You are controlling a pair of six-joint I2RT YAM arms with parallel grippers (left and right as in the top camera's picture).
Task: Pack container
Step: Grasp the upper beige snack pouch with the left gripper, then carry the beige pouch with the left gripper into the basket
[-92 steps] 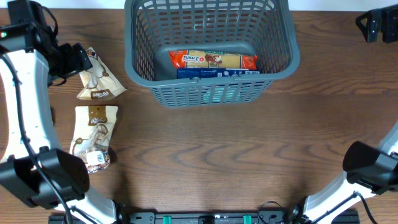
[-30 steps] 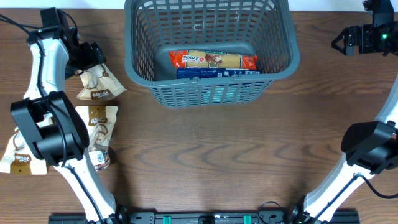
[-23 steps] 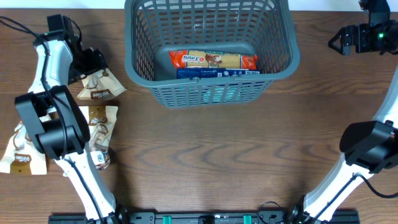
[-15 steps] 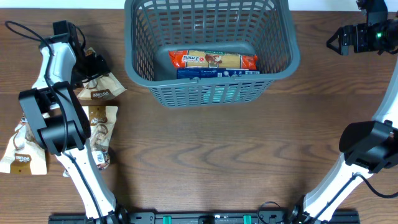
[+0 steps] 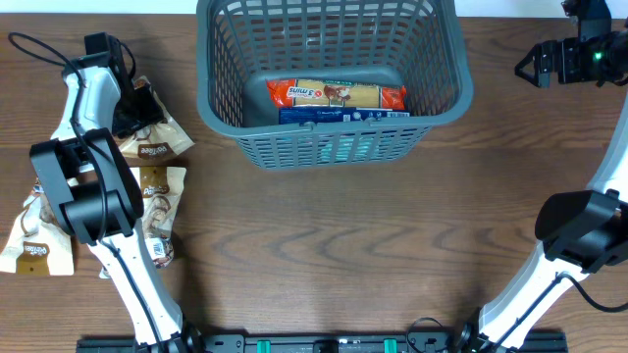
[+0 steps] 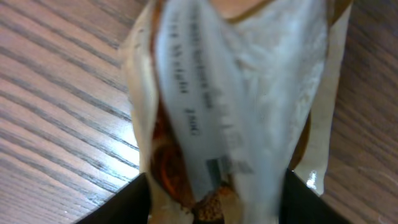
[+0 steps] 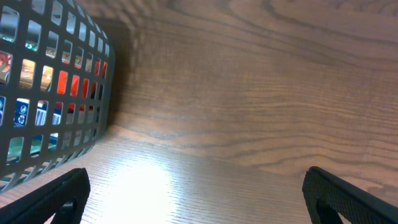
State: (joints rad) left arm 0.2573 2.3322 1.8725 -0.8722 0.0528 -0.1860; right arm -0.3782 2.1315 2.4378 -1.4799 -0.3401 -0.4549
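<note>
Pouches of cream and brown come first, along the left side of the wood-grain tabletop [image 5: 343, 245]. The nearest pouch [image 5: 29, 243] lies flat at the left edge, partly behind the left arm. The middle pouch [image 5: 152, 211] lies just to its right, long side running near to far, a white label at its near end.

Farther back, near the far left corner, is the gripped pouch [image 5: 155, 145]. The left gripper [image 5: 135, 103] is down on its far end. In the left wrist view this pouch fills the space between the two dark fingers [image 6: 121, 202], its creased film bulging up and meeting both, so the jaws are pinching it. Its near end is on the wood, just beyond the middle pouch.

The container [image 5: 334, 149], a dark grey slotted basket, stands at the middle of the far edge, close beside the gripped pouch. On its bottom, against the near wall, lie an orange packet [image 5: 337, 94] and a blue packet [image 5: 343, 116] touching it on the near side.

The right gripper [image 5: 525, 67] hovers by the far right corner, pointing toward the basket. Its fingers [image 7: 50, 196] are spread wide with only bare wood between them.
</note>
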